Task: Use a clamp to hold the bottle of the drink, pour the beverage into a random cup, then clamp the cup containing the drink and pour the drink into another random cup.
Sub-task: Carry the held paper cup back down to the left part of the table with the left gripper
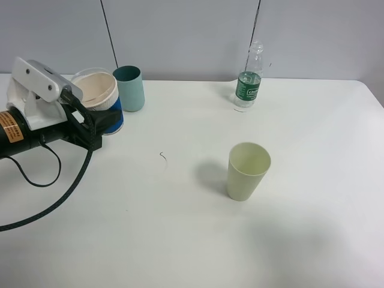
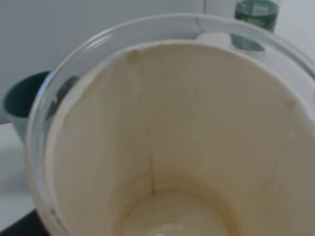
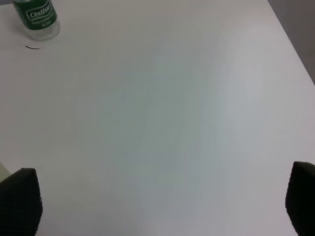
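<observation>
The blue-sleeved cup [image 1: 98, 96], with a white band and a peach-beige inside, is at the far left of the table with my left gripper [image 1: 101, 124] shut on its lower side. That cup's inside [image 2: 187, 147] fills the left wrist view; I cannot tell whether liquid lies at its bottom. Right beside it stands the plain teal cup [image 1: 130, 88], also seen at the edge of the left wrist view [image 2: 22, 105]. The clear bottle [image 1: 249, 83] with the green label [image 3: 35, 17] stands upright at the back. My right gripper [image 3: 160, 204] is open over bare table, with only its dark fingertips [image 3: 19, 199] showing.
A pale yellow-green tapered cup [image 1: 247, 171] stands alone in the middle of the white table [image 1: 180, 228]. A black cable [image 1: 54, 198] trails from the left arm across the front left. A small dark mark [image 1: 162, 156] lies on the tabletop.
</observation>
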Motion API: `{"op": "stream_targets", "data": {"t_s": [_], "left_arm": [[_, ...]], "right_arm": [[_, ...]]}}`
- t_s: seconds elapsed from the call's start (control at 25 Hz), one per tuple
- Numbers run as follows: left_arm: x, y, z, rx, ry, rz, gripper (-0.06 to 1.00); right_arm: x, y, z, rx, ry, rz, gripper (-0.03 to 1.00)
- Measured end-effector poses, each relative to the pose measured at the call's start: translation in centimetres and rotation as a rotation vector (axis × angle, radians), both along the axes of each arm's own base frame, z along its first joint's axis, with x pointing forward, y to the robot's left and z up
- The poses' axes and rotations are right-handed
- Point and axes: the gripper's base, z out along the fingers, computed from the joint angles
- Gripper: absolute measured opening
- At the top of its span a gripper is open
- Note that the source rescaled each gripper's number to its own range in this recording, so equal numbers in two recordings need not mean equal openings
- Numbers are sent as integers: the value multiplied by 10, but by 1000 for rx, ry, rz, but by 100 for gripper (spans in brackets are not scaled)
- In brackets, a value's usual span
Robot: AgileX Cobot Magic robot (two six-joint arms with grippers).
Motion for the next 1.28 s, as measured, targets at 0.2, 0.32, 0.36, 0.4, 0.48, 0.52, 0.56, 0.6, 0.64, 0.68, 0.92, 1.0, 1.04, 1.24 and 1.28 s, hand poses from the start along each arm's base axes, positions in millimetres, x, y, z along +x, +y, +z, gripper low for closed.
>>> {"op": "stream_targets", "data": {"t_s": [0.2, 0.32, 0.36, 0.4, 0.48, 0.52, 0.56, 0.6, 0.64, 0.68, 0.92, 1.0, 1.04, 1.24, 1.28], "left_arm": [[3, -4, -18, -9, 51, -30, 1], [4, -4, -27, -8, 73, -37, 1], [5, -5, -30, -9, 79, -39, 1], [5, -5, -32, -11, 85, -43, 1], [5, -6, -36, -8, 88, -56, 1], [5, -7, -38, -8, 86, -66, 1], [5, -8, -40, -4, 81, -75, 1], [5, -8, -42, 2, 73, -83, 1], [5, -8, -44, 12, 69, -90, 1], [5, -9, -47, 19, 67, -96, 1], [5, -9, -64, 70, 79, -124, 1], [5, -10, -70, 68, 89, -128, 1], [4, -10, -72, 66, 97, -132, 1], [2, -11, -85, 50, 134, -153, 1], [1, -11, -88, 51, 144, -154, 1]], "right_arm": [[0, 0, 0, 0, 0, 0, 100], [0, 0, 0, 0, 0, 0, 100], [0, 0, 0, 0, 0, 0, 100], [0, 0, 0, 0, 0, 0, 100], [0, 0, 0, 0, 0, 0, 100], [0, 0, 0, 0, 0, 0, 100], [0, 0, 0, 0, 0, 0, 100], [0, 0, 0, 0, 0, 0, 100], [0, 0, 0, 0, 0, 0, 100], [0, 0, 0, 0, 0, 0, 100], [0, 0, 0, 0, 0, 0, 100], [0, 0, 0, 0, 0, 0, 100], [0, 0, 0, 0, 0, 0, 100], [0, 0, 0, 0, 0, 0, 100], [0, 0, 0, 0, 0, 0, 100]]}}
